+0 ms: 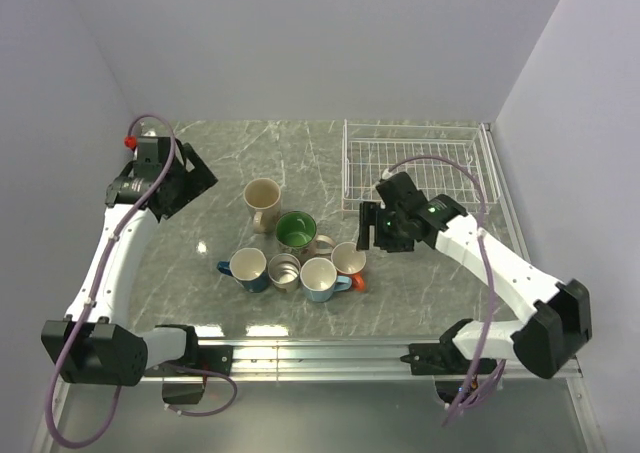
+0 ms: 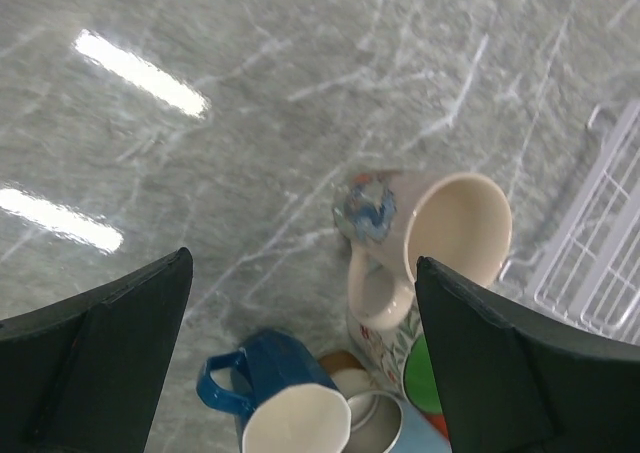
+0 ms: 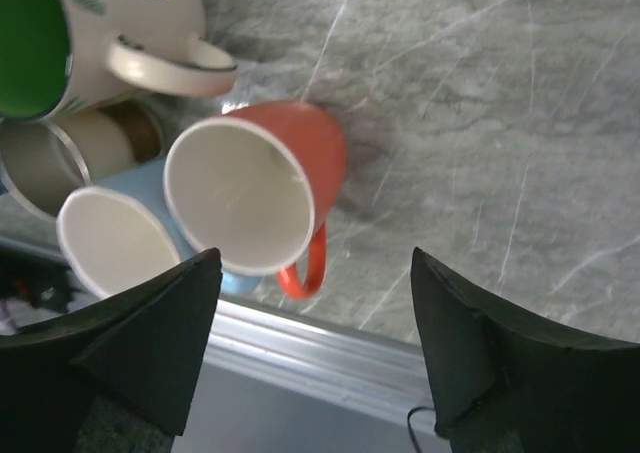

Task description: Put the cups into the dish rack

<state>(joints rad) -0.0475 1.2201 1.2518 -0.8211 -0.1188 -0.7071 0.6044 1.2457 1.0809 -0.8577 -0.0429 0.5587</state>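
L gripper (image 2: 302, 261) wide open, empty, well left of cream mug (image 1: 262, 201). R gripper (image 3: 315, 258) wide open, empty, near orange mug (image 3: 255, 183). Cups bunched tight on glossy grey marbled table (image 1: 230, 153): green-inside (image 1: 296, 231), dk blue (image 1: 247, 267), lt blue (image 1: 319, 277), small metallic (image 1: 285, 271). White wire rack (image 1: 400, 148) far right, behind R gripper.

glossy marbled tabletop (image 1: 222, 155), glazed ceramic cups (image 1: 262, 197), white wire rack (image 1: 410, 125)

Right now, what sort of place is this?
Probably a robotics lab test cell, not a kitchen: plain white walls box in a marble-look table, two robot arms are bolted to its near rail, and mugs sit beside a wire dish rack.
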